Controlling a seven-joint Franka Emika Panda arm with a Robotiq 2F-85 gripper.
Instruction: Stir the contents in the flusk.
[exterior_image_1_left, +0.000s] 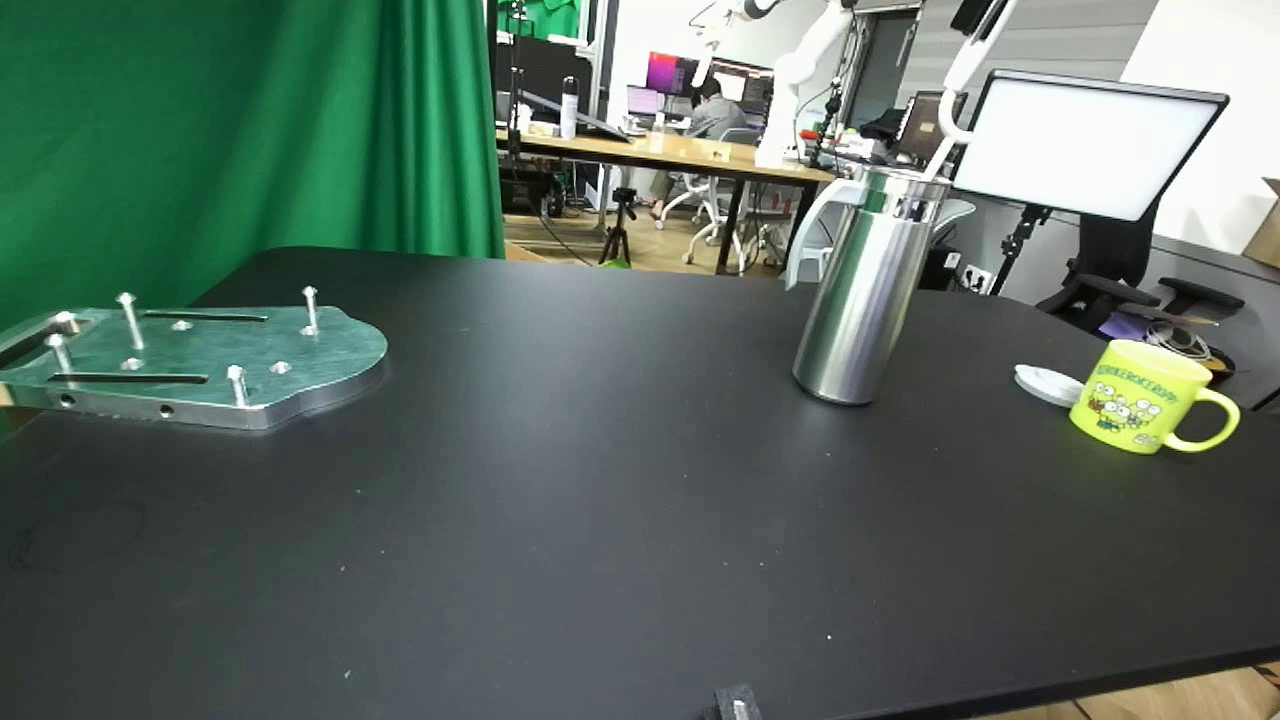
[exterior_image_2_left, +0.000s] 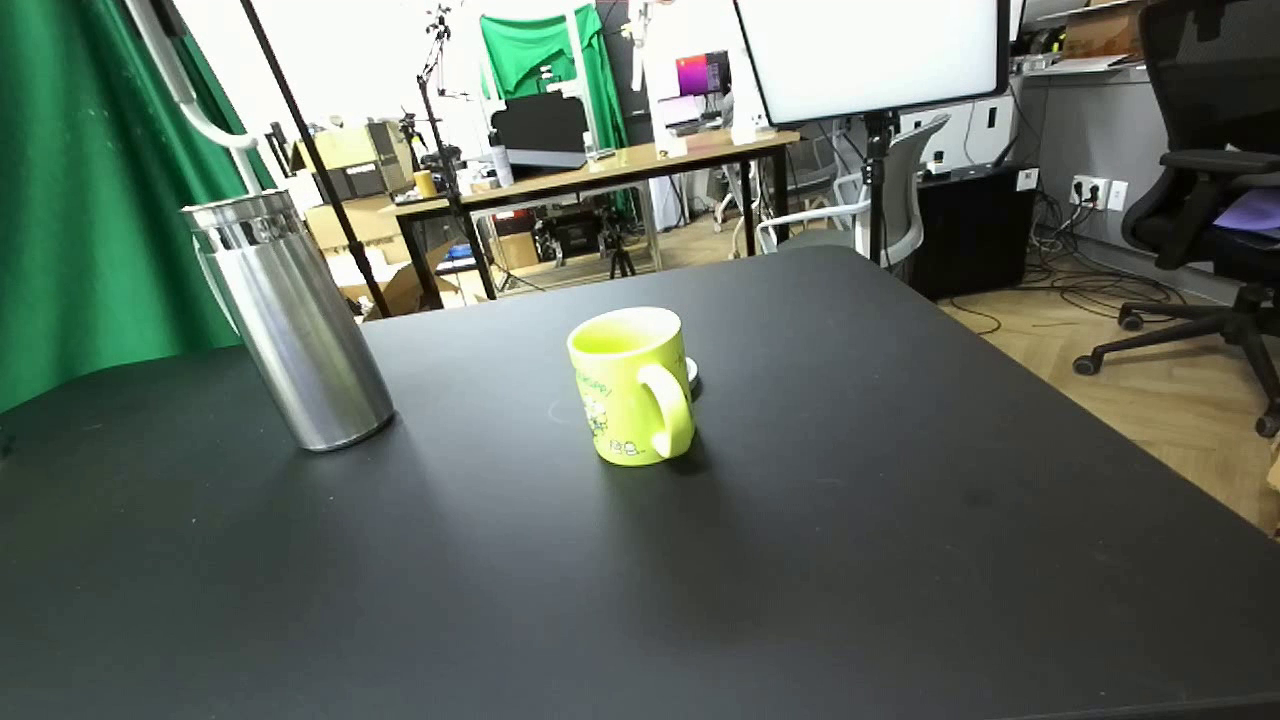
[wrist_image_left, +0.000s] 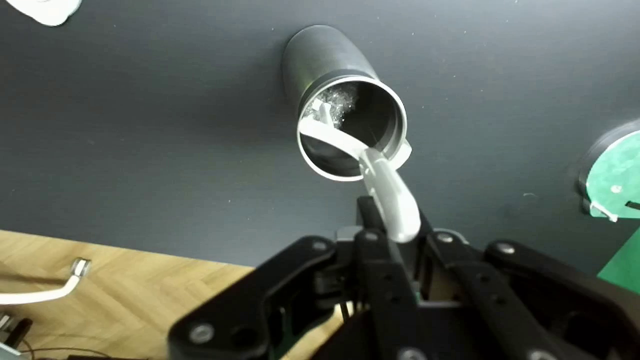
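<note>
The flusk is a tall shiny steel flask (exterior_image_1_left: 868, 300) with a side handle; it stands on the black table in both exterior views (exterior_image_2_left: 300, 335). The wrist view looks into its open mouth (wrist_image_left: 325, 55), where clear or glittering contents show at the bottom. A white tool with a curved handle (wrist_image_left: 390, 195) reaches down into the flask, its lower end inside near the wall. It also shows in both exterior views (exterior_image_1_left: 965, 85) (exterior_image_2_left: 190, 85). My gripper (wrist_image_left: 397, 212) is shut on the tool's handle above the flask; only its dark tips show in an exterior view (exterior_image_1_left: 972, 16).
A yellow-green mug (exterior_image_1_left: 1140, 395) (exterior_image_2_left: 625, 390) stands beside the flask, with a white lid (exterior_image_1_left: 1047, 384) lying next to it. A green metal plate with upright bolts (exterior_image_1_left: 200, 360) lies at the opposite side of the black table (exterior_image_1_left: 560, 480). A green curtain (exterior_image_1_left: 250, 130) hangs behind.
</note>
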